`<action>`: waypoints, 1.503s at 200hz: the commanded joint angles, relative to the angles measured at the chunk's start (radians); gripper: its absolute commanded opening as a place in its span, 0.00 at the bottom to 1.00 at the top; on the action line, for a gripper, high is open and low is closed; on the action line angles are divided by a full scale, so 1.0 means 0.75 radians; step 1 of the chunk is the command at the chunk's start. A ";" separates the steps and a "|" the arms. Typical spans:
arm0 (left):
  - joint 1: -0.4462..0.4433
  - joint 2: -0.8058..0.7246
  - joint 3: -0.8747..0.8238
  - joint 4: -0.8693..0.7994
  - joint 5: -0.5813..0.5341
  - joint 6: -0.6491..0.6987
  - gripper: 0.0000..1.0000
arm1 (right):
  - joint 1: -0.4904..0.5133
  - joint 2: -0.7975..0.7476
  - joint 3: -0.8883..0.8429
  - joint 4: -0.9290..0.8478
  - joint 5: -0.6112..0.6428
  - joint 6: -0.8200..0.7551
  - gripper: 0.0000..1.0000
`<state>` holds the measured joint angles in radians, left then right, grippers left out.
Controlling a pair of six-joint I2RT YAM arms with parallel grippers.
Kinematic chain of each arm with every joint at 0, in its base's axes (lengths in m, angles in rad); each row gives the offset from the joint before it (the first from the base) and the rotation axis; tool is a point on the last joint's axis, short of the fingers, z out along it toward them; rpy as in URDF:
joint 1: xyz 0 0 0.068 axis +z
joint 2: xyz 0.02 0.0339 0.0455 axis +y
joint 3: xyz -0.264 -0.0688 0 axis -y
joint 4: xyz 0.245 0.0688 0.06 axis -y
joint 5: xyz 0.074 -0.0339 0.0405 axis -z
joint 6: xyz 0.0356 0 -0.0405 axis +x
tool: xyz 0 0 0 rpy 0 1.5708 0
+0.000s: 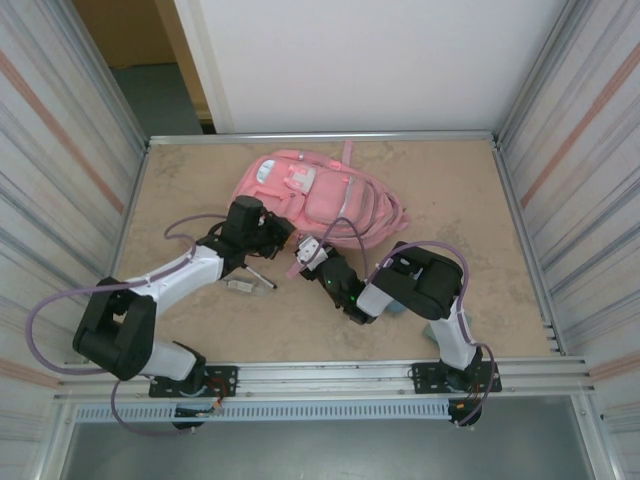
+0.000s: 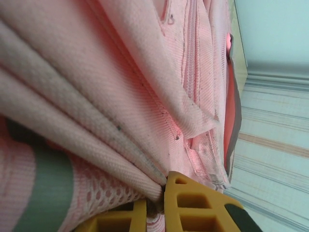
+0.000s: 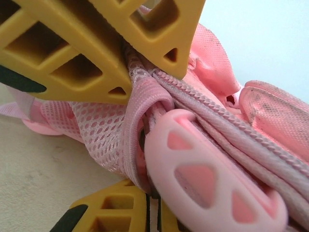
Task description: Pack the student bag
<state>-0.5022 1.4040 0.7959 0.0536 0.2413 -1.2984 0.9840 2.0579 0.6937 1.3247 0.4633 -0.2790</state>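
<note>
Clamped together, the left gripper point(image 2: 155, 205) pinches folded cloth of the one large soft pink fabric student bag point(image 1: 330, 195), which lies at the upper middle of the top view on the tan table point(image 1: 450, 200). The right gripper point(image 3: 153, 217), also closed, holds a mesh-backed seam of the student bag beside one pink rubber zip pull point(image 3: 212, 186). Two loose things lie left of centre: one thin white pen point(image 1: 262, 277) and one pale oblong piece point(image 1: 240, 287), too small to identify. Both arms hide the bag's lower edge.
</note>
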 commanded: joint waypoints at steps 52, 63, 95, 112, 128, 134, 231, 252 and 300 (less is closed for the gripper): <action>0.100 -0.071 0.022 -0.149 -0.015 0.164 0.00 | -0.005 -0.058 -0.111 0.112 0.032 0.115 0.05; 0.116 -0.068 0.006 -0.123 0.000 0.155 0.00 | -0.007 -0.065 -0.126 0.110 0.048 0.111 0.04; 0.142 -0.056 -0.003 -0.106 0.027 0.154 0.00 | -0.003 -0.062 -0.161 0.111 0.017 0.116 0.04; 0.142 -0.053 -0.007 -0.100 0.025 0.146 0.00 | 0.007 -0.064 -0.176 0.111 0.008 0.110 0.04; 0.142 -0.051 -0.007 -0.086 0.042 0.133 0.00 | 0.013 -0.066 -0.192 0.109 -0.017 0.118 0.04; 0.142 -0.055 -0.008 -0.084 0.042 0.132 0.00 | 0.017 -0.065 -0.193 0.109 -0.035 0.119 0.04; -0.004 -0.049 -0.023 0.001 0.109 -0.055 0.00 | -0.039 -0.020 -0.092 0.073 -0.229 0.065 0.21; -0.027 -0.039 -0.036 0.034 0.110 -0.076 0.00 | -0.054 0.003 -0.045 0.054 -0.203 0.049 0.20; -0.033 -0.091 -0.039 -0.069 0.016 -0.005 0.00 | -0.025 0.012 -0.046 0.048 -0.171 0.013 0.05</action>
<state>-0.5064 1.3949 0.7715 0.0231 0.2588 -1.3350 0.9581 2.0544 0.6369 1.3396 0.2985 -0.2306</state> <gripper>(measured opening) 0.098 0.085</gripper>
